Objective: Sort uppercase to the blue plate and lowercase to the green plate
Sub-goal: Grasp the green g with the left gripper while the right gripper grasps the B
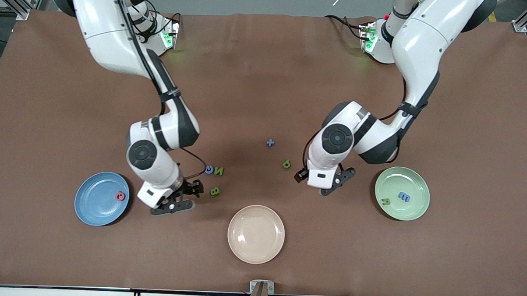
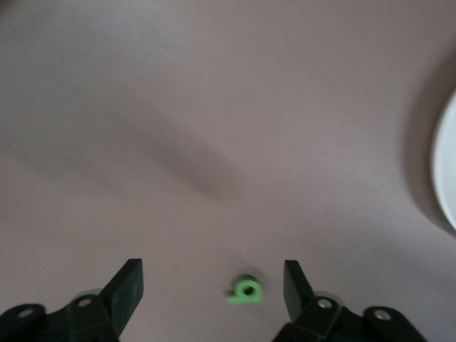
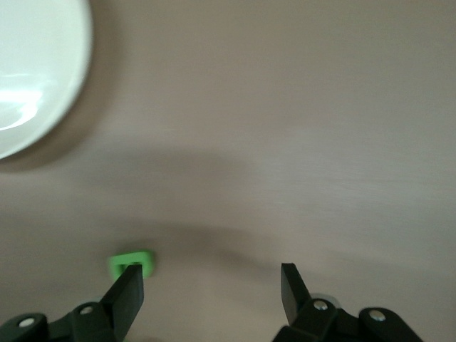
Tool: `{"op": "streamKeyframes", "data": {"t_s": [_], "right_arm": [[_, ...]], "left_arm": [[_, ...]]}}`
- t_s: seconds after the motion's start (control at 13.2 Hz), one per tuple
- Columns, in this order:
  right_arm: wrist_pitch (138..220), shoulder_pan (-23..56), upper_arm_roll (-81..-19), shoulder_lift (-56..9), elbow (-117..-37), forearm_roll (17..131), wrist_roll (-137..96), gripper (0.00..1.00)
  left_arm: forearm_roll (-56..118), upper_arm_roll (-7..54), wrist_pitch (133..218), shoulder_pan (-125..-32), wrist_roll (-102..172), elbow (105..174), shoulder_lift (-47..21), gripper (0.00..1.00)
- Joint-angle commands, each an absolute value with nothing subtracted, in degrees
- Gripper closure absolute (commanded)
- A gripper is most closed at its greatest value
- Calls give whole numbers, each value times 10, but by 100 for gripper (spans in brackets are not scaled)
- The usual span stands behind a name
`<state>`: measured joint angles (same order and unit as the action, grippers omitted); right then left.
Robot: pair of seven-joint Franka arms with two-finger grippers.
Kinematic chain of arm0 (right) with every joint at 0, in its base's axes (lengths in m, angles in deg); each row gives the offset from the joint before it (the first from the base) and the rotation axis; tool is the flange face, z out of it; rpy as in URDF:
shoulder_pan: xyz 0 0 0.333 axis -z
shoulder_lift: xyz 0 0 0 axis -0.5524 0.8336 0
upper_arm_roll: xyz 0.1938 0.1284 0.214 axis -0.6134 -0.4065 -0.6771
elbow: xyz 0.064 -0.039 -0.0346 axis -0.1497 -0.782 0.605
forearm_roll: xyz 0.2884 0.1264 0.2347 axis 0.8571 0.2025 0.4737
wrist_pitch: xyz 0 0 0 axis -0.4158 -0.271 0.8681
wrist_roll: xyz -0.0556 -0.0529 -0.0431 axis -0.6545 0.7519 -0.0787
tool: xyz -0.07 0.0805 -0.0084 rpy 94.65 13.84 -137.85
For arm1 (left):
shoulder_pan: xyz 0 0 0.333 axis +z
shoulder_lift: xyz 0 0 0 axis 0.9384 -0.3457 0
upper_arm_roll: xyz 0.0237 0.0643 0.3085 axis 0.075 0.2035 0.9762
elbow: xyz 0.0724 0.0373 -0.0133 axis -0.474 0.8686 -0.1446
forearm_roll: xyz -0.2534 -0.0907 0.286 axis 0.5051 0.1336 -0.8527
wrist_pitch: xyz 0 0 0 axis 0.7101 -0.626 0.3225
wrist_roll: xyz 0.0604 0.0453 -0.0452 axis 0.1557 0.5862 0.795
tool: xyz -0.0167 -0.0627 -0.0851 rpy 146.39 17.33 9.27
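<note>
Nearest the front camera sits a cream plate (image 1: 256, 234), bare, with open brown table (image 1: 373, 265) all round it and a wide free strip down to the table's near edge.

Toward the right arm's end lies the blue plate (image 1: 96, 203), carrying only the red ring letter (image 1: 119, 196) close to its rim. Just beside that plate hangs the right gripper (image 1: 195, 191), well above the table with its jaws spread wide and nothing between them. The green B (image 1: 215, 191) lies just beside it; in the right wrist view the B (image 3: 132, 263) is partly covered by one finger (image 3: 125, 292), and a pale plate edge (image 3: 35, 78) is cut off by the frame. A little farther from the camera, the blue G (image 1: 209, 169) and green N (image 1: 219, 171) lie touching or nearly so; which cannot be told.

Toward the left arm's end, the green plate (image 1: 415, 184) holds the green u/n shape (image 1: 385, 202) and the blue m (image 1: 404, 196), apart from each other, with much of the plate bare. The left gripper (image 1: 298, 174) hangs well above the table just beside the green p/b shape (image 1: 286, 164), jaws wide apart and empty; the left wrist view shows that letter (image 2: 246, 291) between the fingers (image 2: 127, 285), though blurred. The blue x (image 1: 270, 143) lies alone, farther from the camera, with clear table around it.

Both grippers' fingertips are largely hidden beneath the wrists in the front view.
</note>
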<state>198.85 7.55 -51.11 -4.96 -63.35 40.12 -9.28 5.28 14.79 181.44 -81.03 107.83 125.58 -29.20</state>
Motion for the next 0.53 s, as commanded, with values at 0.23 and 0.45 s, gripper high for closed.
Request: {"op": "streamKeyframes", "data": {"t_s": [0.23,0.45], "right_arm": [[2063,44,-506,-5,-642,403,-89,13],[2066,31,-506,-4,-654,407,-73,13]], "left_arm": [[41,199,1846,-883,1091,1203,-355,18],[41,202,1846,-894,1092,1200,-369,22]]}}
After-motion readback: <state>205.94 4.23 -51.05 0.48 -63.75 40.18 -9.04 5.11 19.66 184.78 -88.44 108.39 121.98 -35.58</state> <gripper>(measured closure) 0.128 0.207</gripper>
